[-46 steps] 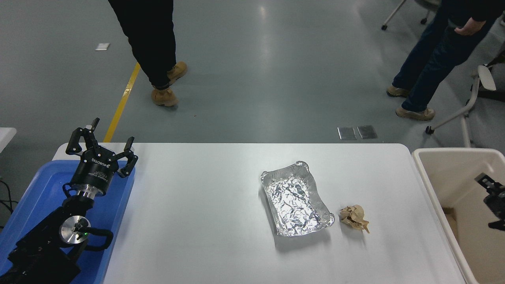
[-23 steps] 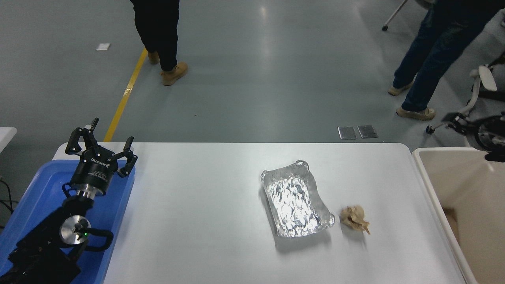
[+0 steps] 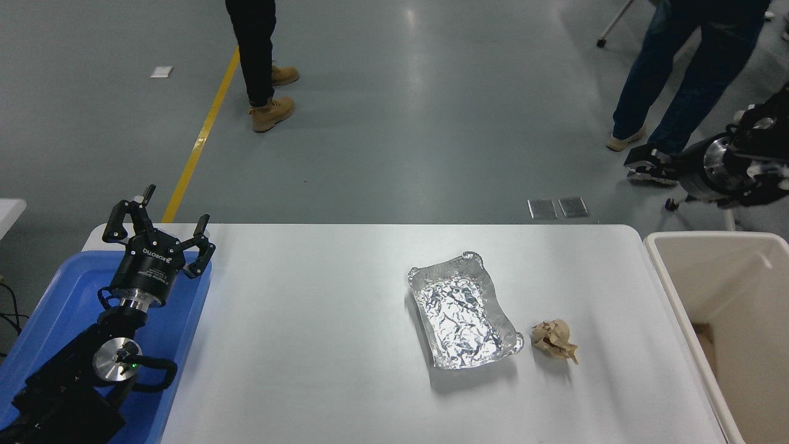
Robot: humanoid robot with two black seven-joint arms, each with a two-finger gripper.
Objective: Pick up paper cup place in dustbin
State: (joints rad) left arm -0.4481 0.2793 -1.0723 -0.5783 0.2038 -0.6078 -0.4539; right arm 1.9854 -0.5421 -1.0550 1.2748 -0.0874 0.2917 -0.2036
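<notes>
- Nowhere on the white table (image 3: 308, 345) is the small white paper cup to be seen; judging by that, it probably lies inside the large beige rectangular plastic dustbin (image 3: 666, 271) already, below the part of the interior that shows.
- Only the dustbin's left wall, far wall and part of its floor are visible; the picture's right edge cuts off the rest, so the cup's resting place cannot be confirmed.
- Since a second ago, the right black gripper (image 3: 641, 161) has risen out of the dustbin and now hangs high above its far rim, pointing left. It holds nothing visible; whether its fingers are spread or closed I cannot tell, as they are small and dark against the floor.
- That retreat suggests the drop is done and the task is near its end.
- A crinkled silver foil tray (image 3: 463, 317) and a crumpled brown paper ball (image 3: 553, 340) lie on the table, just beside each other, unmoved.
- The left black gripper (image 3: 159, 228) rests parked over a shallow blue plastic tray (image 3: 55, 308), fingers spread wide, empty.
- Two people's legs show beyond the table.
</notes>
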